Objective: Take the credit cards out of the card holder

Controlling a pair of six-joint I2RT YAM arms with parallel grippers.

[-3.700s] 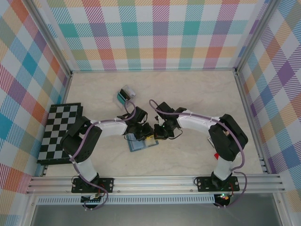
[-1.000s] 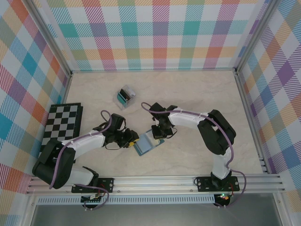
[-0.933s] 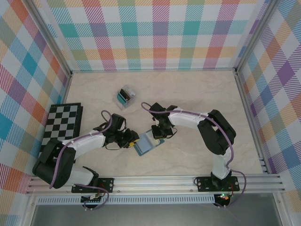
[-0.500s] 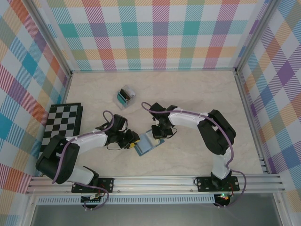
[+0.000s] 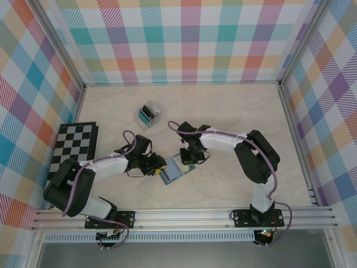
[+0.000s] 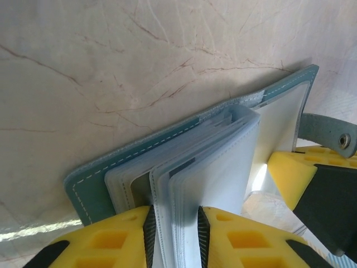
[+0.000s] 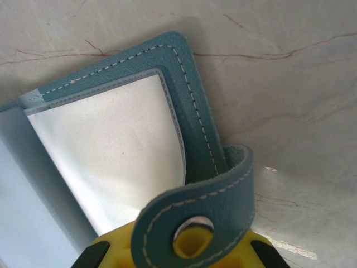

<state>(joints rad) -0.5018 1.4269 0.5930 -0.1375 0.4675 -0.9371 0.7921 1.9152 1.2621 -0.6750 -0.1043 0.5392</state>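
Two end effectors meet at the card holder (image 5: 174,170), which lies open mid-surface (image 5: 234,117), its long axis slanting from near-left to far-right between them. At the near-left end the left end effector (image 5: 158,166) is part open around a sheaf of clear sleeves (image 6: 212,162). A dark edge in one sleeve may be a card, though I cannot be sure. The right end effector (image 5: 188,159) is closed at the far-right panel beside the tab (image 7: 195,209), apparently pinning it down. Any card would likely slide out toward the left arm, the one at the sleeves. Well apart, a clear box (image 5: 148,114) holds teal and black items.
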